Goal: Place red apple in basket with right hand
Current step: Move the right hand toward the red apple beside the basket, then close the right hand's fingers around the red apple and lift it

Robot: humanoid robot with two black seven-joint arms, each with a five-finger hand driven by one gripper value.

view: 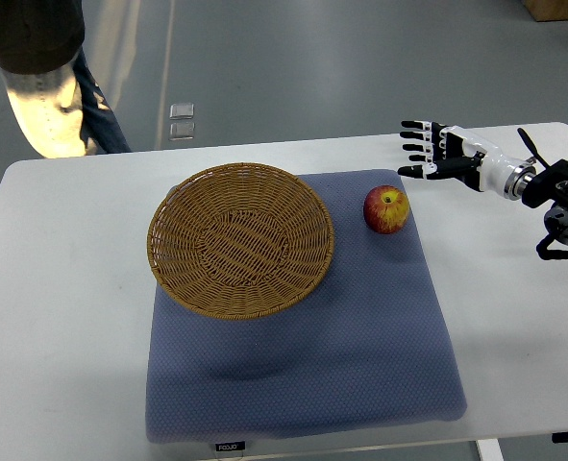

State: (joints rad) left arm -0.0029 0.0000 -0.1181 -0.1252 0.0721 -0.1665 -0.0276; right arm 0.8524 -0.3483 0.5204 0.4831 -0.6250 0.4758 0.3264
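White tabletop [62, 288] over a grey floor carries everything, with a blue-grey padded mat [360, 365] spread across its middle. On that mat the red apple [386, 209] sits stem-up, just beside the right rim of the wicker basket [240, 240] and not touching it; its skin is red with a yellow patch toward the top.

Beyond the apple from the basket, and a little farther back, the right hand [435, 152] hangs with its fingers [416, 140] spread and extended toward the basket side, holding nothing. How high it is over the table is hard to tell from this steep view.

My judgement is that the reach has not yet closed. To do it well, the hand should come down around the apple from its far side, away from the basket, with thumb and fingers set on opposite flanks at the widest part, since a round, smooth fruit will likely squirt out of a shallow pinch. The lift then only needs to clear the low rim before release over the basket's centre, low enough that the apple does not roll.

Counted: one apple, one basket, one mat, one robot hand in view. A person [43, 77] stands behind the table, well away from the basket's left side.
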